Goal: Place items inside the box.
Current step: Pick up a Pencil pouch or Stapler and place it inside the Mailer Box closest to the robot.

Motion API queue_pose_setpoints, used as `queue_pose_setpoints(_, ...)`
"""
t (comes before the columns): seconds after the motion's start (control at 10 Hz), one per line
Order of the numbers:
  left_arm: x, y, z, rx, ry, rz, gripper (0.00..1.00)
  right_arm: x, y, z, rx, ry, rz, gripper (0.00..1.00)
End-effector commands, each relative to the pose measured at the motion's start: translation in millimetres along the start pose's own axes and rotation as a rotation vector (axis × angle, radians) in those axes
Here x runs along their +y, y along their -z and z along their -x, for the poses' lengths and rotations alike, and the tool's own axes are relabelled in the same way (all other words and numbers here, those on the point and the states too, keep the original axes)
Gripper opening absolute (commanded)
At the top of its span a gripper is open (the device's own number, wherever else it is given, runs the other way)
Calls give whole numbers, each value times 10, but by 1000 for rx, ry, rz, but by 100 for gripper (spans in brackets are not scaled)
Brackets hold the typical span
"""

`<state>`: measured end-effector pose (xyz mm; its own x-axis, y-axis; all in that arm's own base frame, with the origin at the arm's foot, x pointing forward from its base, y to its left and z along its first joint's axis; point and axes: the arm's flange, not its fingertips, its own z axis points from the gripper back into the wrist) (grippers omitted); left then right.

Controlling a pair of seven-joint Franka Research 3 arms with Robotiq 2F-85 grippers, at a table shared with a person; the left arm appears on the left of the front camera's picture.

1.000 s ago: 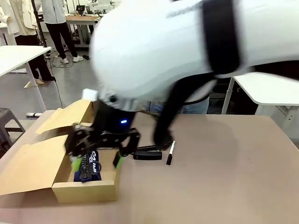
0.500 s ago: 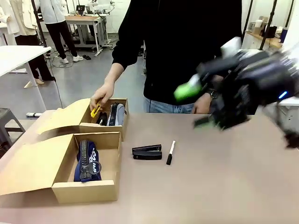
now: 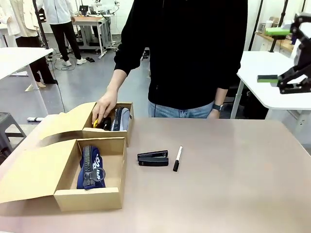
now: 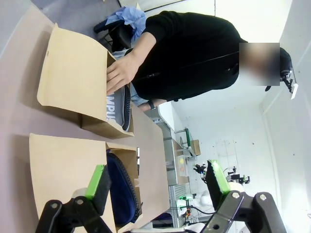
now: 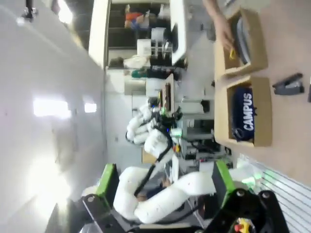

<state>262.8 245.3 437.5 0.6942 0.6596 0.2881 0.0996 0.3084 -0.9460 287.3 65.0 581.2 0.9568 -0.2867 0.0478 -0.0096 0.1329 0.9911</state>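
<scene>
Two open cardboard boxes stand at the table's left. The near box (image 3: 90, 199) holds a navy zip pouch (image 3: 91, 167). In the far box (image 3: 107, 133) lies a grey pouch (image 3: 121, 119), and a person's hand (image 3: 104, 106) holds a yellow utility knife (image 3: 95, 122) just inside it. A black stapler (image 3: 153, 158) and a black-and-white marker (image 3: 177, 158) lie on the table. High at the far right my right gripper (image 3: 272, 54) hangs open and empty. My left gripper (image 4: 158, 182) is open and points nearly level toward the boxes with the navy pouch (image 4: 121, 187), and the grey pouch (image 4: 119, 104).
The person in black stands at the far side of the table, behind the boxes. The near box's flap (image 3: 29, 170) spreads to the left. A white side table (image 3: 272, 92) stands at the right. Bare tabletop (image 3: 233, 184) stretches right of the marker.
My right arm swung from over the near box up and away to the far right, gripper open throughout. The person's hand lowered the yellow knife into the far box.
</scene>
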Motion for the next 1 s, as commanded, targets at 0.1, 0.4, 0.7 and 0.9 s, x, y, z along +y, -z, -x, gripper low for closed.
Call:
queue_pose_setpoints(0.1, -3, 18, -1, -12, 19, 23, 100, -2821, -280, 1793, 280, 62, 149, 100)
queue_pose_setpoints(0.4, -3, 18, -1, -12, 19, 23, 100, -3029, -291, 2023, 294, 274, 396, 100)
queue_pose_setpoints(0.7, -3, 18, -1, -12, 19, 23, 100, -1496, -281, -263, 313, 280, 368, 100)
queue_pose_setpoints(0.9, -3, 18, -1, -12, 19, 23, 100, -1496, -281, -263, 313, 280, 368, 100)
